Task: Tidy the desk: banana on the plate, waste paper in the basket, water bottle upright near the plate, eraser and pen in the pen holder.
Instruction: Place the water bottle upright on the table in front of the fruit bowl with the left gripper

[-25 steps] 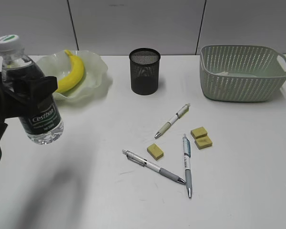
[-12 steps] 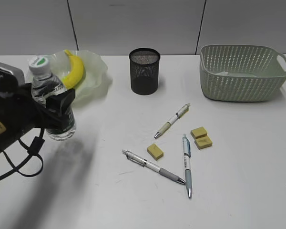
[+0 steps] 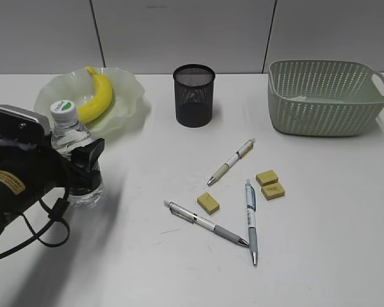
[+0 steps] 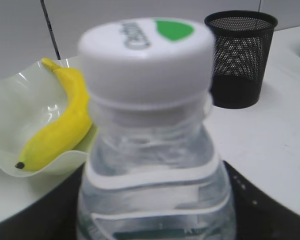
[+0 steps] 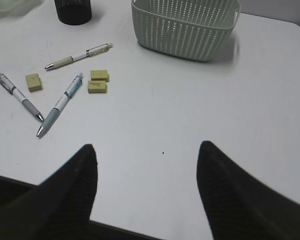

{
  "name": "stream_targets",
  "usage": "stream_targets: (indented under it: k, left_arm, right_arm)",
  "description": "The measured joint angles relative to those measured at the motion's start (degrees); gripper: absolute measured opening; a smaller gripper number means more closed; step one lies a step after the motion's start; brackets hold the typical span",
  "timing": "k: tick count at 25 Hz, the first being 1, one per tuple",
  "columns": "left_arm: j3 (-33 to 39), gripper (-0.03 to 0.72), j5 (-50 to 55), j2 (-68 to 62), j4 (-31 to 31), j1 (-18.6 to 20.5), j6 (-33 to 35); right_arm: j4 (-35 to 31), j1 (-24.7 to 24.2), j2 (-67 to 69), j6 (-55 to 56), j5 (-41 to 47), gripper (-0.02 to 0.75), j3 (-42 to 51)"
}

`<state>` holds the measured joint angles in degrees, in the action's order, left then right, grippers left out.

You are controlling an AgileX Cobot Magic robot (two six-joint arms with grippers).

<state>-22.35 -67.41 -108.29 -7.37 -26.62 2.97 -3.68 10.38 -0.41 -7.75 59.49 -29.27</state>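
My left gripper is shut on the clear water bottle, holding it upright with its base at the desk, just in front of the plate. The white cap is large in the left wrist view. The banana lies in the plate, as the left wrist view also shows. My right gripper is open and empty above the desk's near right part. Three pens and three erasers lie mid-desk. The pen holder stands behind them. The waste paper is not clearly seen.
The basket stands at the back right, also in the right wrist view; a pale patch shows inside it. Two erasers lie side by side next to a pen. A wall runs behind the desk.
My left gripper has brought the bottle down from high at the left edge to the desk surface in front of the plate, keeping it upright. Pens and erasers have not moved.
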Motion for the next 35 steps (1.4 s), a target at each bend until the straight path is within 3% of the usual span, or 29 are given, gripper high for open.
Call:
stream_targets:
  k: [3, 7, 17, 27, 35]
  left_arm:
    - [0.0, 0.518, -0.07, 0.0, 0.0, 0.0, -0.07]
    - [0.0, 0.638, -1.38, 0.08, 0.05, 0.0, -0.41]
    - [2.35, 0.643, 2.66, 8.16, 0.05, 0.0, -0.44]
    - [2.42, 0.629, 36.68, 28.61, 0.27, 0.0, -0.44]
    - [-4.04, 0.579, 82.61, 51.51, 0.65, 0.0, -0.6]
  right_arm:
    - [0.0, 0.0, 0.0, 0.0, 0.0, 0.498, 0.0]
    - [0.0, 0.0, 0.0, 0.0, 0.0, 0.498, 0.0]
    - [0.0, 0.0, 0.0, 0.0, 0.0, 0.498, 0.0]
    - [0.0, 0.0, 0.0, 0.0, 0.0, 0.498, 0.0]
    - [0.0, 0.0, 0.0, 0.0, 0.0, 0.498, 0.0]
